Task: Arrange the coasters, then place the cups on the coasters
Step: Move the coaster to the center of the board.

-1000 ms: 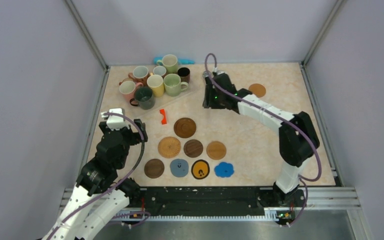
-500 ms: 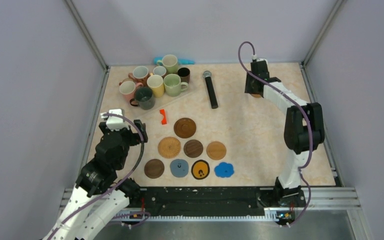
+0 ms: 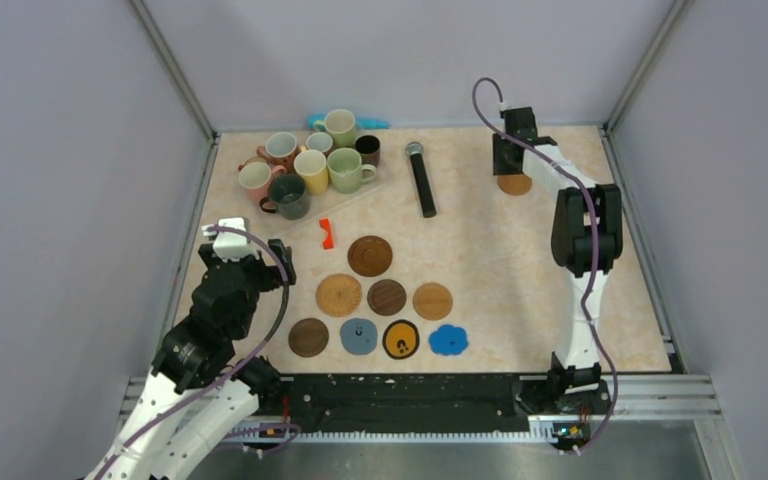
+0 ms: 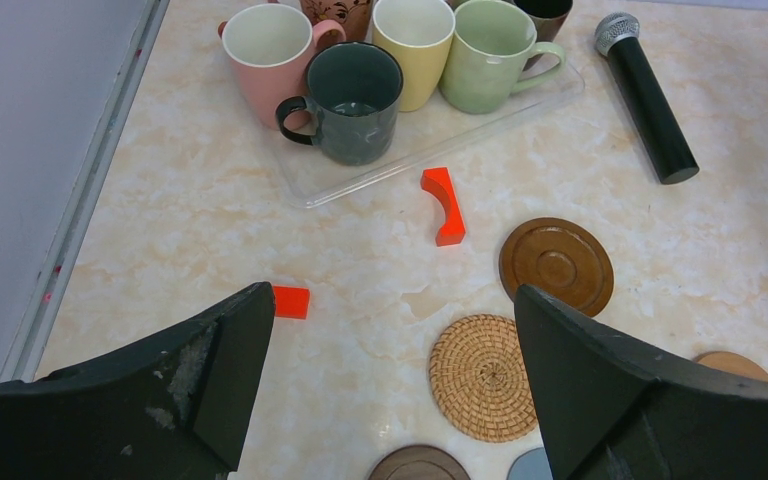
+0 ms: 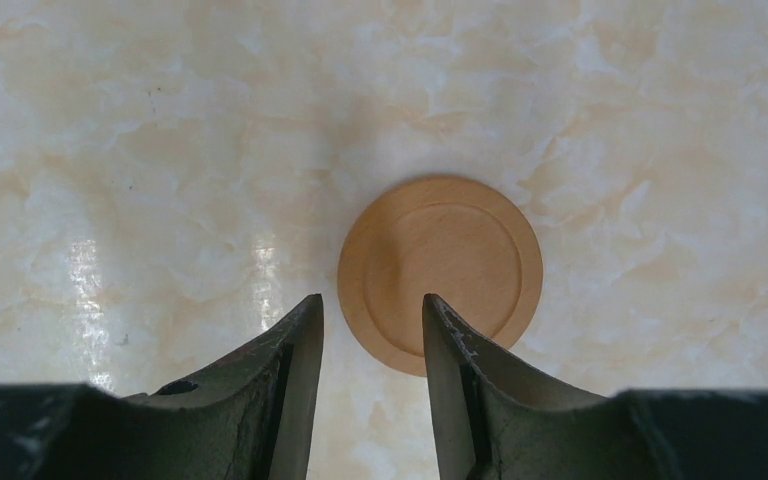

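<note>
Right pincer (image 5: 368, 305) hangs low over the lone tan coaster (image 5: 440, 270) at upper right of the overhead view. Its jaws are parted to a narrow gap with nothing clamped, and the right finger overlaps the disc's near rim. I can't tell whether it touches the disc.

Left pincer (image 4: 390, 295) is spread wide, empty and parked at lower left.

Step, as I read it: arranging coasters, fetching the stray one to join the rest. The other eight coasters (image 3: 380, 300) sit in loose rows at lower centre, well apart from it. The cups (image 3: 305, 160) are bunched on a clear tray (image 4: 360, 185) at upper left, none on a coaster yet.

Next move:
- The disc is thin and flat on a hard top, so an edge pinch is awkward.
- The jaws need to straddle the rim or widen across the full disc, then press down before closing.
- Slip risk looks high.

Surface and room:
- The table (image 3: 500, 260) is glossy beige marble-pattern, with glare showing in the right wrist view.
- A black microphone (image 3: 423, 180) lies at upper centre, and a red-orange piece (image 3: 326, 232) lies left of centre.
- Plain grey walls (image 3: 70, 150) close in three sides.
- A metal rail (image 3: 410, 400) runs along the bottom edge.
</note>
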Available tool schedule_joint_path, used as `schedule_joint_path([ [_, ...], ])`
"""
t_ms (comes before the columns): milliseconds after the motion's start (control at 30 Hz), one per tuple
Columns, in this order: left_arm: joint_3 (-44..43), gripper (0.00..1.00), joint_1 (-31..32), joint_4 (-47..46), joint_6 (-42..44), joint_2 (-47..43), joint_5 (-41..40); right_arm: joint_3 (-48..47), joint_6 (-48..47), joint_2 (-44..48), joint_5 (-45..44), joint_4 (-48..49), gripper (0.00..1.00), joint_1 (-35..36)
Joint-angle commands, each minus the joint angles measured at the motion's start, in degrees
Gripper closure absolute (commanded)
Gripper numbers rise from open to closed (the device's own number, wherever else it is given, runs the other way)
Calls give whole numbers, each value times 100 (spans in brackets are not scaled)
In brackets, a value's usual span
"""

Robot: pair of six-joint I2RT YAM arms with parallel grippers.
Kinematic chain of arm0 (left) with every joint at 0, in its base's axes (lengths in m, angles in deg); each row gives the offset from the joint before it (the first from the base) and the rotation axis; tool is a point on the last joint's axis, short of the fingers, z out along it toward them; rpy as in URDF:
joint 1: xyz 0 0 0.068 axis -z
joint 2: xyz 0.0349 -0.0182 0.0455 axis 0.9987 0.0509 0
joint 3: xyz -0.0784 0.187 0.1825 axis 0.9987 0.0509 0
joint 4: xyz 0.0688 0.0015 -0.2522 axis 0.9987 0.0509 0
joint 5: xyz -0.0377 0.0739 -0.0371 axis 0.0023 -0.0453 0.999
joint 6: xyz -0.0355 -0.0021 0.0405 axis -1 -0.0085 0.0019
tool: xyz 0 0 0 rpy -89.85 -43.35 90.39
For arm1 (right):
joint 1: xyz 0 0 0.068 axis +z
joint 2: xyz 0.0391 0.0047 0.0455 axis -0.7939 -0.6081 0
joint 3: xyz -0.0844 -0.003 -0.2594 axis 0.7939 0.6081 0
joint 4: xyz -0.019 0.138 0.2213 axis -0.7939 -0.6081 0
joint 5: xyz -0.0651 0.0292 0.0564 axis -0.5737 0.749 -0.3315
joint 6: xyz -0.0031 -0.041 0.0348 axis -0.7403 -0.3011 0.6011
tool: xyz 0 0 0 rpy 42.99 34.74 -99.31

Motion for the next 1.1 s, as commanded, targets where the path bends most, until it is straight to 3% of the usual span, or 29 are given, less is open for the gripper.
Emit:
schedule_joint_path([
  [0,28,5,13,-241,64,61,-86,-500,-137,-308,235,-230,59,-71],
  [433,16,5,18,-250,64,115,-73,-573,-5,-646,540,-392,60,-124],
  [1067,22,5,15,-256,69,102,-78,762,594,162,1147,-341,79,-115],
])
